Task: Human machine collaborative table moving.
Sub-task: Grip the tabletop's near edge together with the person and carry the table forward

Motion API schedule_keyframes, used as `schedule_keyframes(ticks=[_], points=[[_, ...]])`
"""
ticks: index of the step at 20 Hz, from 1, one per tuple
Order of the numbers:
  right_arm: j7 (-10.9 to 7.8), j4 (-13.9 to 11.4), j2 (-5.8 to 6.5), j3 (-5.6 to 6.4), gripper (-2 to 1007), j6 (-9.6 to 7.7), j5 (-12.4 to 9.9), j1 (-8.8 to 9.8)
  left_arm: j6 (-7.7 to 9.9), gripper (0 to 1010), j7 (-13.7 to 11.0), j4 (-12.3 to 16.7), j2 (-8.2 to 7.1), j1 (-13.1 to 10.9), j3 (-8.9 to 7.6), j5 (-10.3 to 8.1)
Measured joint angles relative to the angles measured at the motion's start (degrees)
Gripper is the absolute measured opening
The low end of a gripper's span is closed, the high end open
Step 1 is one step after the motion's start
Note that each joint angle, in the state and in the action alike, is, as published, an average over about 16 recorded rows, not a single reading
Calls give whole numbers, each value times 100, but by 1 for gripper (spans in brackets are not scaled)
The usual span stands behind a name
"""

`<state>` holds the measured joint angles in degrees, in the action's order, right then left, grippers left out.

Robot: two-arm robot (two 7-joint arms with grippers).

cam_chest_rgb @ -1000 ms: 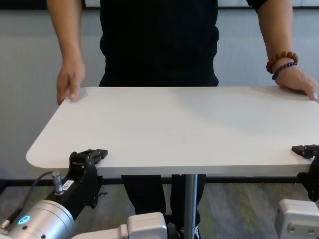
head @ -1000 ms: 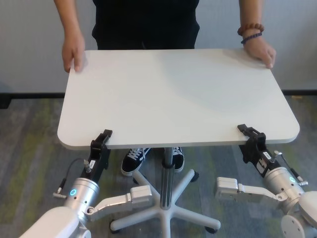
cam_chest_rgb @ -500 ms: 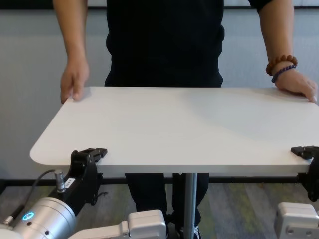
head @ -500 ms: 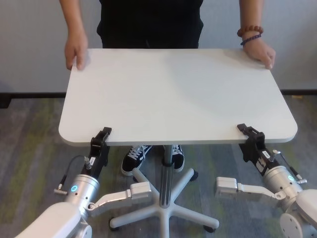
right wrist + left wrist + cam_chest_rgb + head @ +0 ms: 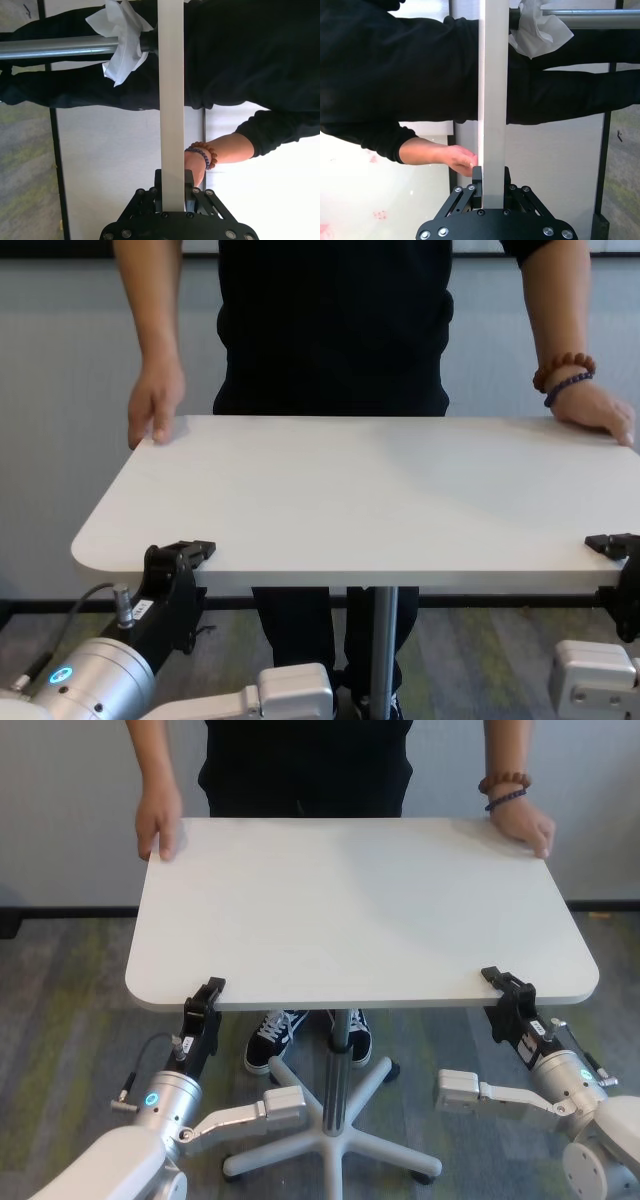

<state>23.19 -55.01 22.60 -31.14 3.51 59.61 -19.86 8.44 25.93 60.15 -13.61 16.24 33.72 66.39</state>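
From the head camera I saw the table (image 5: 360, 910) standing level between my robot and the human (image 5: 305, 765), its white top on a slim grey pole (image 5: 338, 1065) that ran down to a star-shaped caster base (image 5: 330, 1135) on the grey carpet. The left gripper (image 5: 204, 1003) sat at the near edge of the tabletop, close to its left corner, and the left wrist camera showed the thin white edge running straight between the two black fingers (image 5: 477, 186), which were closed onto it from above and below. The right gripper (image 5: 505, 988) held the same near edge close to the right corner, and the right wrist camera showed its fingers (image 5: 188, 186) likewise pinched on the edge of the top. On the far side the human stood against the table in a black shirt, the hand on my left (image 5: 158, 820) resting on the far left corner with the fingers curled over the edge. The hand on my right (image 5: 525, 823) lay on the far right corner, brown beads and a blue bracelet (image 5: 503, 790) on that wrist. A blue ring (image 5: 148, 1100) glowed on the left arm below the table edge.
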Motion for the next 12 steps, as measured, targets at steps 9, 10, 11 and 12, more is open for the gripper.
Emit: schedule_keyframes(ticks=[9, 10, 11, 12], points=[[111, 368, -80, -115, 202, 85, -20, -180, 25, 219, 39, -145, 45, 68, 56, -4], [120, 393, -84, -126, 202, 92, -24, -192, 32, 219, 45, -164, 52, 77, 63, -2], [129, 415, -87, -136, 202, 98, -28, -203, 41, 219, 49, -183, 60, 85, 70, 2], [137, 433, -91, -143, 202, 103, -34, -211, 50, 219, 53, -200, 67, 92, 77, 7]])
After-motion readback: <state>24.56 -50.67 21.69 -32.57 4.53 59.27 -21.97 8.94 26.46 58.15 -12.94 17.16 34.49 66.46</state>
